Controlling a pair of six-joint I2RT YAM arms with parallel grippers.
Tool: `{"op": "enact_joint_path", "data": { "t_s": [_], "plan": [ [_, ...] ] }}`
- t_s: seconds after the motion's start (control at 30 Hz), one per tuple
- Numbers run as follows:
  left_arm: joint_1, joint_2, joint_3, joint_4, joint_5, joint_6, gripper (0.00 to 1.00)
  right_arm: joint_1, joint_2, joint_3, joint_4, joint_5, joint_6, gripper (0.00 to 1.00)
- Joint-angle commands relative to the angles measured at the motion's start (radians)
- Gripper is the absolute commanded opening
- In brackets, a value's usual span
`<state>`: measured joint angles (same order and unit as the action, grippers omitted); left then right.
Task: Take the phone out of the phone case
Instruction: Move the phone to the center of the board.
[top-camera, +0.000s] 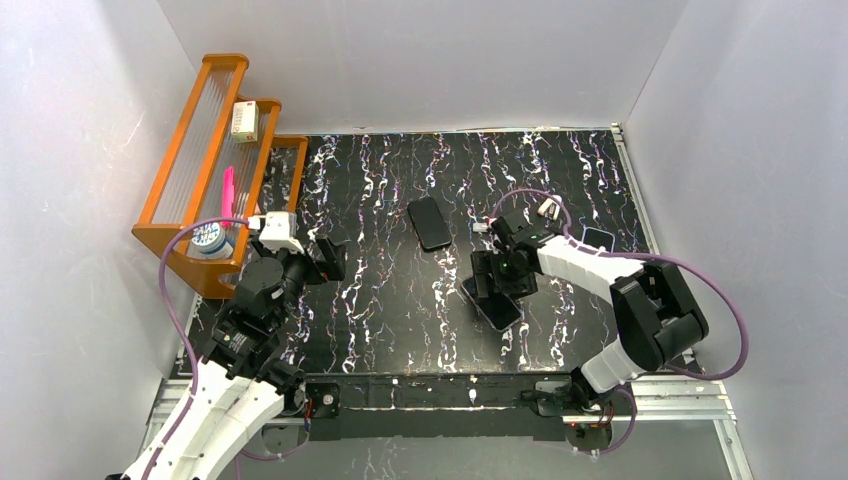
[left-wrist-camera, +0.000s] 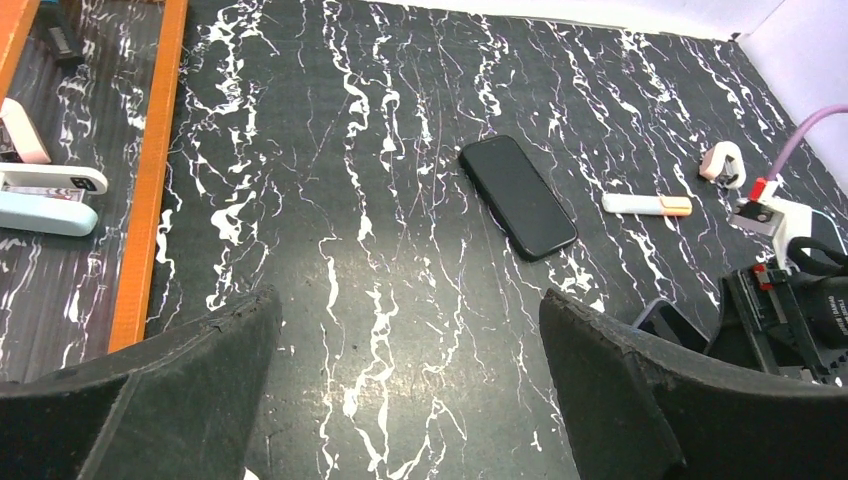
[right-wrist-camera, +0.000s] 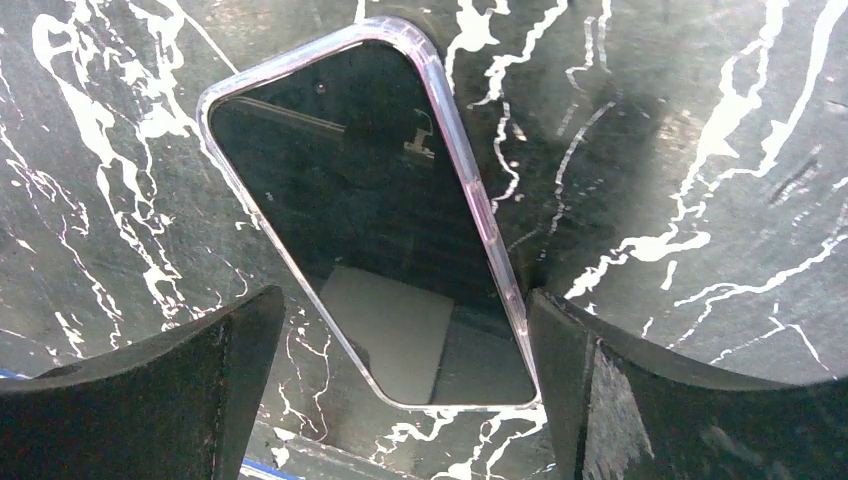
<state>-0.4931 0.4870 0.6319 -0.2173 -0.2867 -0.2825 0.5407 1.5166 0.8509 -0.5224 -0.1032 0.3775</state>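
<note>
A black phone (right-wrist-camera: 370, 220) lies face up on the marbled mat inside a clear phone case (right-wrist-camera: 455, 150) whose rim frames it. My right gripper (right-wrist-camera: 405, 300) hovers open just above its near end, one finger on each side; the right finger (right-wrist-camera: 600, 390) stands against the case's corner. In the top view this gripper (top-camera: 497, 285) covers only part of the cased phone (top-camera: 495, 310). My left gripper (top-camera: 335, 258) is open at the mat's left side, and it (left-wrist-camera: 410, 305) holds nothing.
A second black phone (top-camera: 430, 222) lies at mid-mat. A white-and-orange marker (left-wrist-camera: 647, 204) and a small white clip (left-wrist-camera: 722, 163) lie behind the right arm. A dark flat item (top-camera: 598, 238) is at the right. An orange rack (top-camera: 190, 150) with small items stands at the left.
</note>
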Motion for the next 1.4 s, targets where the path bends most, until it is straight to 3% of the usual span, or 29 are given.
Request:
{"op": "enact_joint_path", "data": {
  "t_s": [0.0,0.23,0.47,0.87,0.93,1.1,1.37],
  "plan": [
    [-0.002,-0.007,-0.006,0.014,0.031,0.01,0.98,0.072,0.036,0.036,-0.005,0.019,-0.003,0.99],
    [-0.002,0.005,-0.008,0.014,0.033,-0.009,0.98,0.22,0.099,0.071,-0.084,0.208,0.082,0.99],
    [-0.003,0.041,0.002,-0.02,0.063,-0.074,0.98,0.353,0.207,0.135,-0.144,0.285,0.107,0.99],
    [-0.002,0.124,-0.008,-0.024,0.15,-0.261,0.98,0.383,0.33,0.169,-0.037,0.287,0.142,0.96],
    [-0.002,0.128,-0.028,0.012,0.184,-0.31,0.98,0.383,0.334,0.171,-0.021,0.296,0.144,0.91],
    [-0.002,0.174,-0.073,0.095,0.243,-0.393,0.98,0.383,0.308,0.166,0.054,0.273,0.143,0.59],
    [-0.003,0.465,-0.059,0.161,0.431,-0.435,0.98,0.382,0.224,0.112,0.226,0.236,0.172,0.2]
  ]
}}
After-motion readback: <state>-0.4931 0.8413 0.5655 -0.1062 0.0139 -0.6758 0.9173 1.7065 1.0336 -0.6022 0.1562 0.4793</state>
